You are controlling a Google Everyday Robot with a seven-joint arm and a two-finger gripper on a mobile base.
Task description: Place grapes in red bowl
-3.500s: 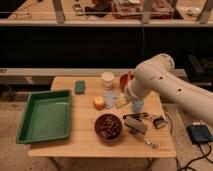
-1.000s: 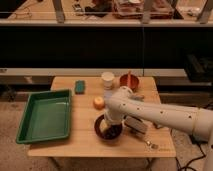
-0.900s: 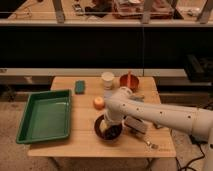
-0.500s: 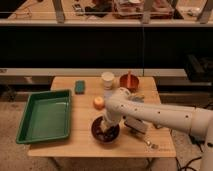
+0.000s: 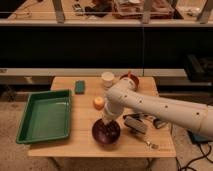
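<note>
The grapes (image 5: 101,131) lie as a dark maroon bunch inside the dark purple bowl (image 5: 106,142) at the front middle of the table. My gripper (image 5: 108,123) reaches down from the white arm into that bowl, right over the grapes and partly hiding them. The small orange-red bowl (image 5: 131,78) stands at the back of the table, right of centre, mostly hidden behind my arm.
A green tray (image 5: 44,116) fills the table's left side. A small orange fruit (image 5: 99,103), a white cup (image 5: 107,79) and a teal block (image 5: 80,87) stand behind the purple bowl. A black object (image 5: 136,124) and a utensil (image 5: 149,144) lie to its right.
My arm swung from the right side of the table to above the purple bowl, then lowered the gripper into it onto the grapes.
</note>
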